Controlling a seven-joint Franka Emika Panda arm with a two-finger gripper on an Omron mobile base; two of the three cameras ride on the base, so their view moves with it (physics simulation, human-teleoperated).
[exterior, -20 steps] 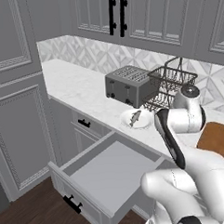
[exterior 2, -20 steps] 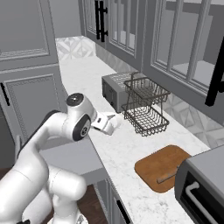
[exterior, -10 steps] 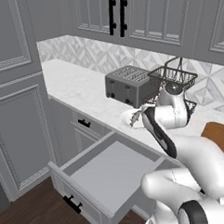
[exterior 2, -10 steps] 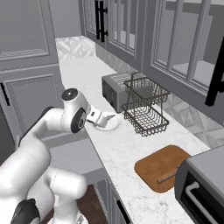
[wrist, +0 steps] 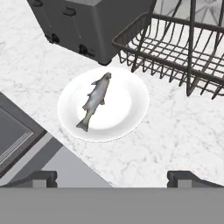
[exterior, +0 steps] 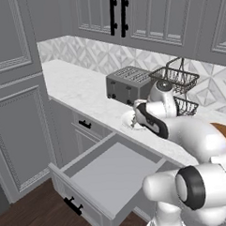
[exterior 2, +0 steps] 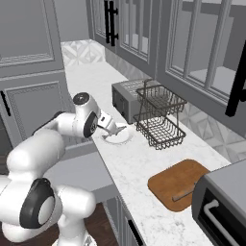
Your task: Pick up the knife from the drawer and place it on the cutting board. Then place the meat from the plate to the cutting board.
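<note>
With the knife (exterior 2: 184,193) already lying on the cutting board (exterior 2: 178,181), I hold my fingers (wrist: 111,177) spread wide above the meat (wrist: 95,100) on the plate (wrist: 124,111), so next I must lower and close on it.

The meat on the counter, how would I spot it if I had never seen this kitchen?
Find the grey toaster on the marble counter. In front of it sits a round white plate, and the meat lies on it: a small silver-grey fish, the only thing there.

Grey panelled cabinets (exterior: 20,91), white marble counter (exterior 2: 139,158), dark wood floor (exterior: 31,217).
</note>
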